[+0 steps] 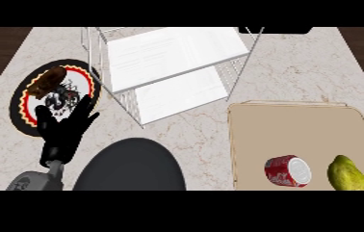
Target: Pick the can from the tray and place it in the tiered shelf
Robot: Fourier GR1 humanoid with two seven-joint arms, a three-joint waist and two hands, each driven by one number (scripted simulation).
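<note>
Bare counter (pixel 199 125) lies between my tray (pixel 284 130) and the tiered shelf (pixel 177 67); a pear (pixel 346 173) sits just beside the can (pixel 288 171).

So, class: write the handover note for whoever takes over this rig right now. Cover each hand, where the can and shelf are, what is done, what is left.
Left hand: open, fingers up, resting over the patterned plate's edge at the left.
Right hand: not in view.
Can: upright on the tray, beside a green fruit.
Tiered shelf: at the counter's back, both tiers bare.
Done: nothing.
Left: grasp the can, lift it, place it in the shelf.
</note>
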